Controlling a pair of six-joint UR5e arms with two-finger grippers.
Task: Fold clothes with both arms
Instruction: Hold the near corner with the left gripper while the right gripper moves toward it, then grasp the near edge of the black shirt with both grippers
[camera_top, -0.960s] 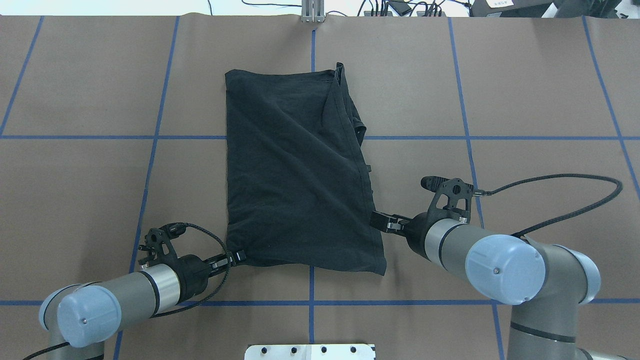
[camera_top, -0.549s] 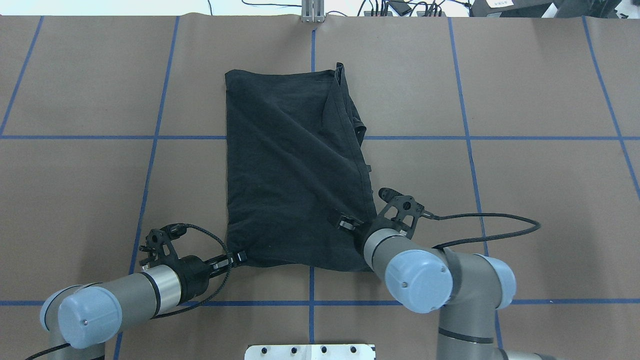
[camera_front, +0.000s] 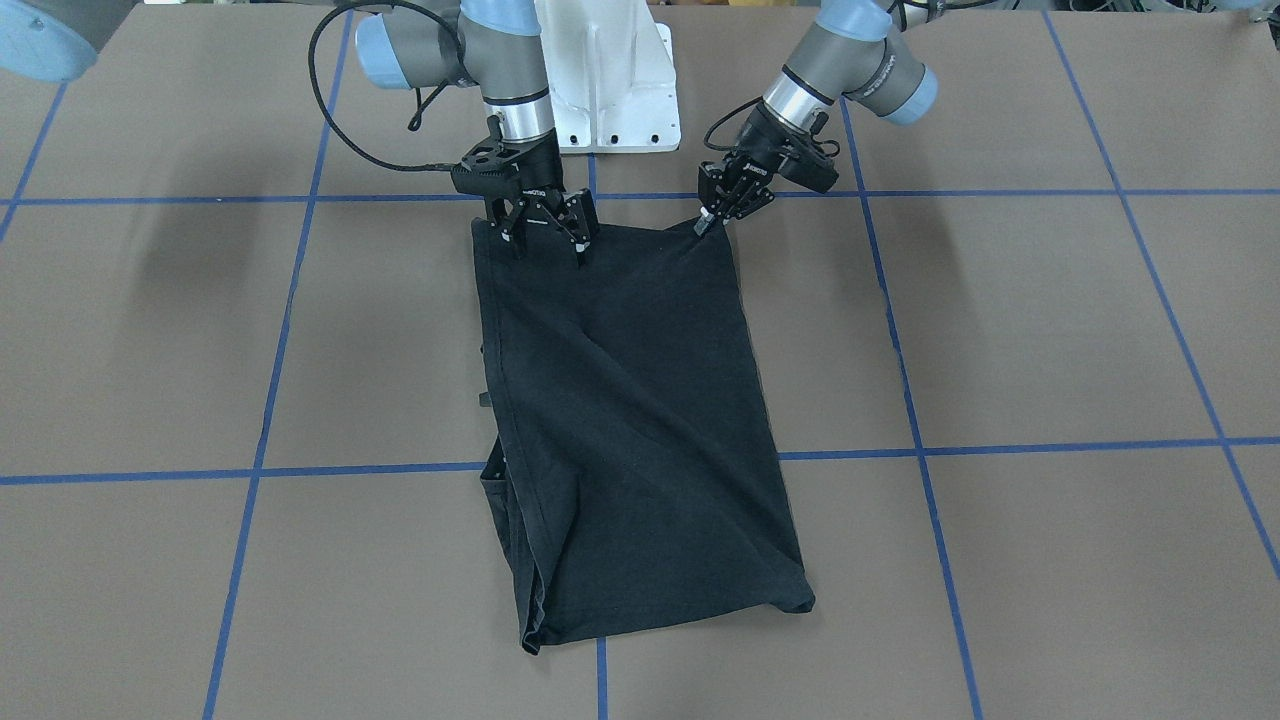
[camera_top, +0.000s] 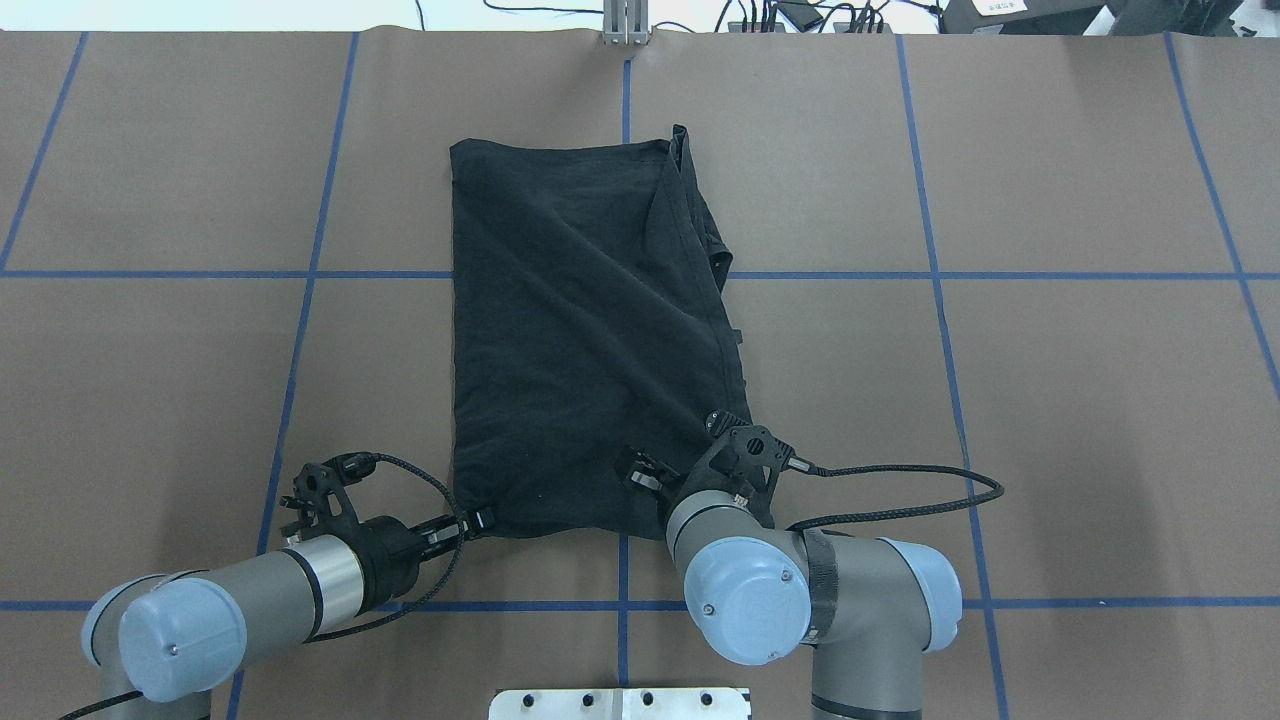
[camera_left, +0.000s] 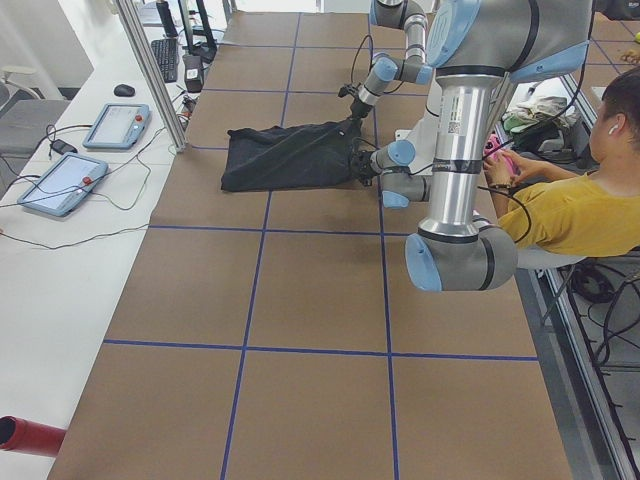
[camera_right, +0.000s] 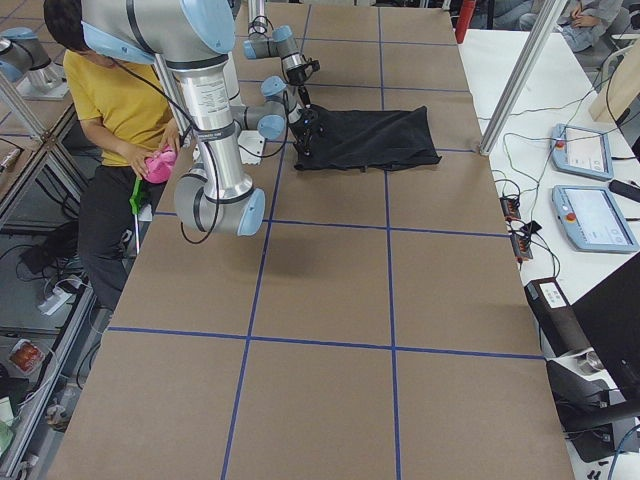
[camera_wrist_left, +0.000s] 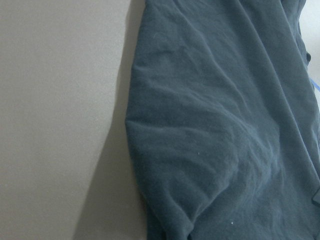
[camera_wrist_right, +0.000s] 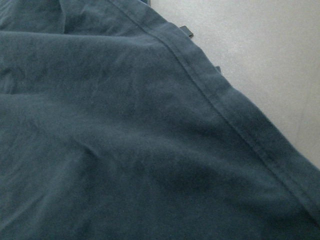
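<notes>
**Long fold done, cross fold not yet begun**

The shirt (camera_top: 580, 330) lies flat on the table (camera_top: 1050, 400), straight out from the base (camera_front: 610, 90). One short edge is just in front of the base and the other is well away from it. It is already a long, narrow black rectangle with no print showing. Along the long side on the robot's right, a seam and some tucked-under layers stick out a little. From this I judge that the lengthwise folding is finished, though loosely, since diagonal creases run across the top layer and the far corners are not square.

The left claw (camera_top: 478, 518) is at the base-side corner on the robot's left. Its fingers are narrow and pinch that corner, and the cloth is drawn up slightly toward them. The right claw (camera_front: 547, 240) is spread wide over the base-side edge, inward from the other corner, and it holds nothing. I cannot tell whether its tips touch the cloth. Its wrist camera shows dark fabric and the seam close below, with some bare table beyond.

The cross fold is left to do. The right claw has yet to take hold of its end of the base-side edge. Then both arms would need to carry that edge away from the base and lay it on the far edge, perhaps a second time for a compact stack.
</notes>
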